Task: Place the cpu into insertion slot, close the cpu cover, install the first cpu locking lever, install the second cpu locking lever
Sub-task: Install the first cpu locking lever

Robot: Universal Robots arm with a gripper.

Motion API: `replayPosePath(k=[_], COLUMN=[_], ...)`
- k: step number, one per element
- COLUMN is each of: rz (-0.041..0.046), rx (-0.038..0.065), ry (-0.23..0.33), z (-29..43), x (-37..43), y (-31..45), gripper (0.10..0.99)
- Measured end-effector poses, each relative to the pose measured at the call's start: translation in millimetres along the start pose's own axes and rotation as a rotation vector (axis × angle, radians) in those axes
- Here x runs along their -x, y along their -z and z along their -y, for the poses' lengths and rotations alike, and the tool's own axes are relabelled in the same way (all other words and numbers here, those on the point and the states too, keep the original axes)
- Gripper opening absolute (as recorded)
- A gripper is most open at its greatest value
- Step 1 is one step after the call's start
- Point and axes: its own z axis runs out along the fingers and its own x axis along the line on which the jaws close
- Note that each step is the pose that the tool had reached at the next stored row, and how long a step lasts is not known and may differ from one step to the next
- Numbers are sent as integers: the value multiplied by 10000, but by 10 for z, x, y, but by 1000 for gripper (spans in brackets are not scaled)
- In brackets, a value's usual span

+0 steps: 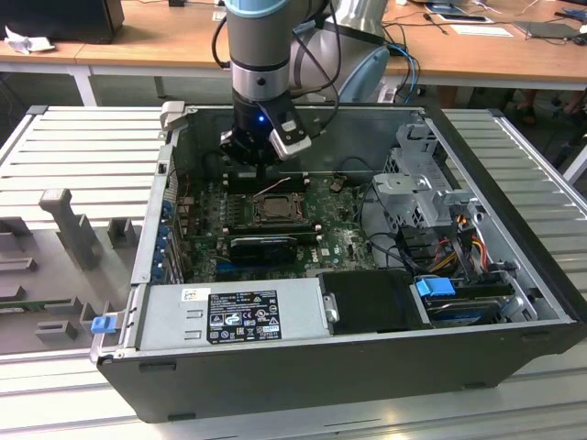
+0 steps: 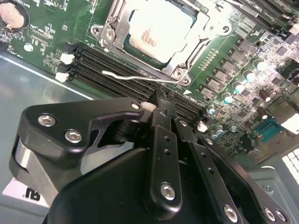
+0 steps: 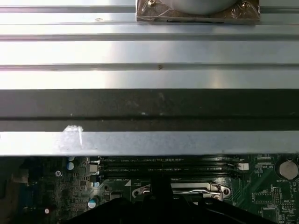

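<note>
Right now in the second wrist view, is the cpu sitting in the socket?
Yes, the cpu lies inside the insertion slot, framed by the cpu cover.

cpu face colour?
Pale tan-silver; the cpu shows best in the second wrist view, seated under the cover.

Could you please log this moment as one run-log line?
cpu: seated in insertion slot | cpu cover: closed | claw: shut, beside a locking lever

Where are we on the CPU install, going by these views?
Done: pale tan-silver square cpu sits in the silver-rimmed insertion slot, thin silver cpu cover lying closed over it. In hand: black gripper shut, empty, near a thin wire lever lying unlatched. Left: locking levers.
</note>
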Motion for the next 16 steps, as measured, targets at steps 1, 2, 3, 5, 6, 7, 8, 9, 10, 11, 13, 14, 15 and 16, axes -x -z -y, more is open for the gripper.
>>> replayPosePath(k=[1, 2, 3, 5, 6, 7, 8, 9, 10, 11, 13, 14, 15, 16], rz=[0, 0, 0, -1, 0, 0, 0, 1, 1, -1, -1, -1, 0, 1], rx=[0, 0, 0, -2, 2, 3, 9, 28, 48, 50, 41, 25, -6, -97], ry=[1, 1, 0, 1, 1, 1, -1, -1, -1, -1, -1, 0, 5, 11], z=[2, 2, 3, 4, 3, 4, 4, 5, 5, 6, -5, -12, -17, -24], x=[2, 3, 4, 11, 19, 28, 41, 53, 64, 75, 147, 165, 173, 179], y=[-14, -20, -25, -28, -32, -34, -39, -45, -52, -58, -69, -70, -72, -73], gripper=[106, 106, 106, 106, 106, 106, 106, 106, 106, 106, 106, 106, 106, 106])
